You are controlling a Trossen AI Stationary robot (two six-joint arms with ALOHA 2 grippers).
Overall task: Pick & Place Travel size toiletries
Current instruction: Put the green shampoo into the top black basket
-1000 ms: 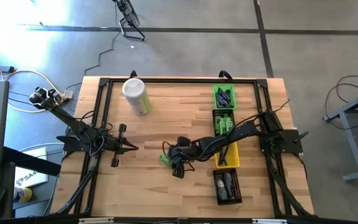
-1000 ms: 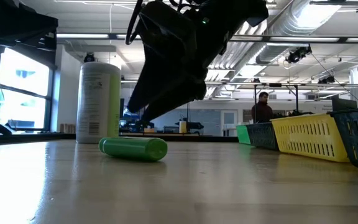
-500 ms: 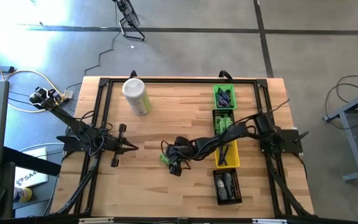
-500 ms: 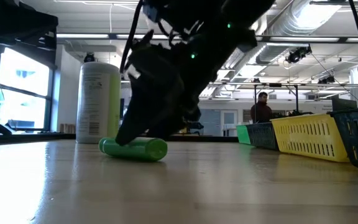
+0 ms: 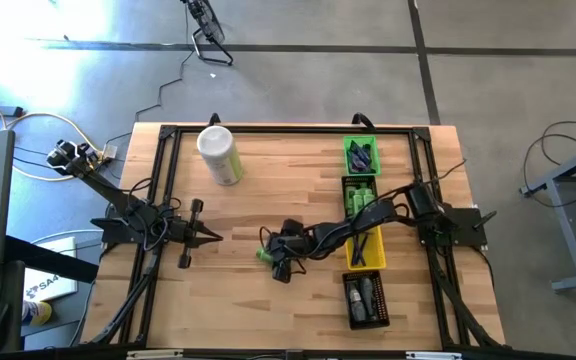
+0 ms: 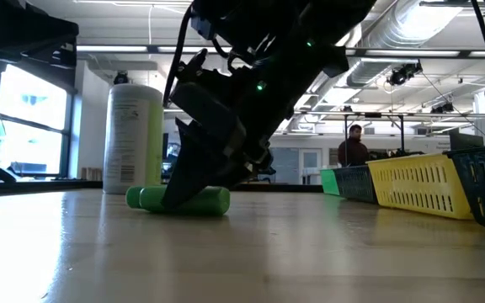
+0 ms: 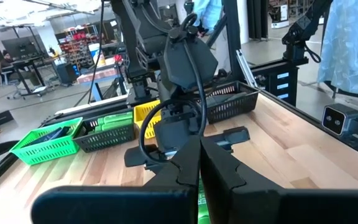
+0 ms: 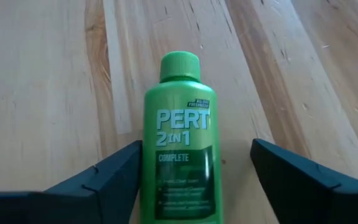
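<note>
One bright green mini bottle (image 8: pixel 180 143) labelled PERT 2in1 lies on its side on the bare wood near the table's middle (image 5: pixel 264 255) (image 6: pixel 213 200). My right gripper (image 8: pixel 196 144) (image 5: pixel 280 262) (image 6: pixel 192 181) is down at the table top and open. It slants down over the bottle, with one finger on each side of the bottle's body. My left gripper (image 5: pixel 213 237) (image 7: pixel 199 146) is shut and empty. It waits above the table's left part, pointing toward the bottle. My right gripper is open around the bottle's body. One finger (image 8: pixel 114 171) stands right against the bottle's side (image 8: pixel 146 155), and I cannot tell whether it touches. The other finger (image 8: pixel 291 177) is clearly apart. The bottle lies flat on the table.
A tall pale-green canister (image 5: pixel 219 153) (image 6: pixel 135 139) stands at the far left. A row of bins runs along the right: green (image 5: pixel 360 155), dark with green bottles (image 5: pixel 360 197), yellow (image 5: pixel 366 248), black (image 5: pixel 365 298). Bare wood surrounds the bottle. A person (image 6: pixel 356 143) stands far behind.
My right gripper has come down from above the bottle to the table top, moving a little toward the table's left, and now straddles the bottle with its fingers still open. In the low view the bottle has turned slightly where it lies.
</note>
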